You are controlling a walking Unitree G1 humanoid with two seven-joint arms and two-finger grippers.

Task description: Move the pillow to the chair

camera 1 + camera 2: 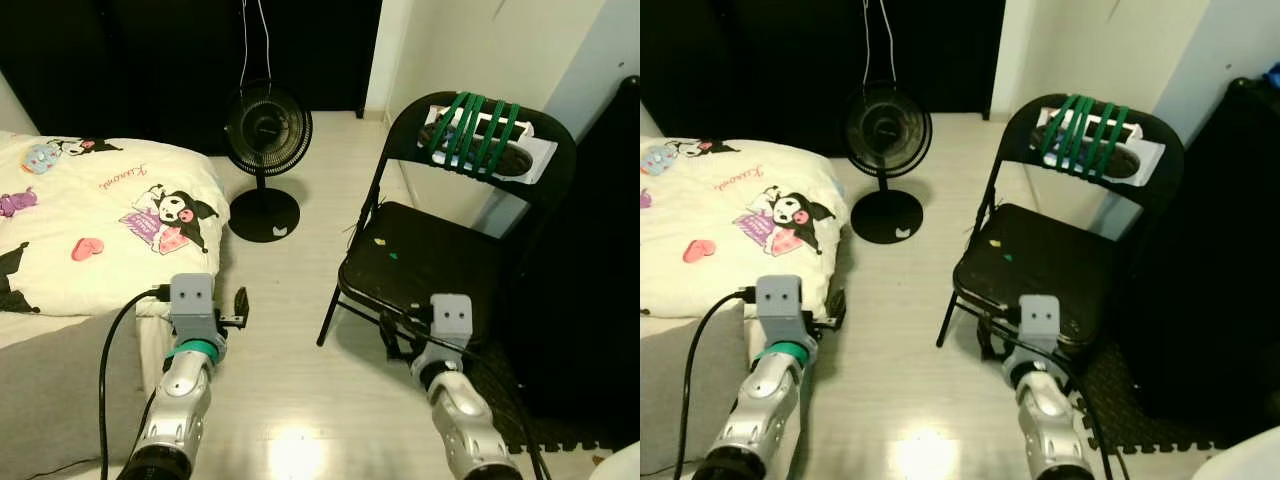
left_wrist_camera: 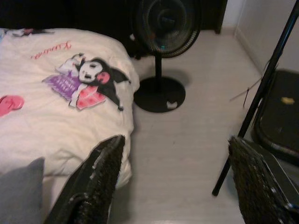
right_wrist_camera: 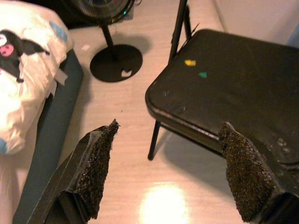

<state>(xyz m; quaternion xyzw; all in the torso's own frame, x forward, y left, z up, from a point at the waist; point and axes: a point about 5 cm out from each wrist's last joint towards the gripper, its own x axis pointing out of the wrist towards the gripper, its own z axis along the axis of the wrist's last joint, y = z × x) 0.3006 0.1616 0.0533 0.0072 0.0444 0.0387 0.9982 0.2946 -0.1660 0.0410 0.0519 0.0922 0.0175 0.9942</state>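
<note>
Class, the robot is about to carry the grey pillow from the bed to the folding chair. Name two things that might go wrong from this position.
1. The black pedestal fan stands on the floor between the cream cartoon-print duvet and the black folding metal chair; a swung pillow might topple it.
2. Both claws are open and empty, the left claw near the bed edge, the right claw by the chair seat. The bulky, soft pillow may slip from a one-claw pinch.

A bedroom in a home: a bed [image 1: 60, 300] with a cartoon-print duvet and a grey pillow stands along one side of a pale wood-look floor [image 1: 300, 300]. A black pedestal fan [image 1: 266, 135] and a black folding chair [image 1: 440, 250] stand near a white wall [image 1: 470, 50].
</note>
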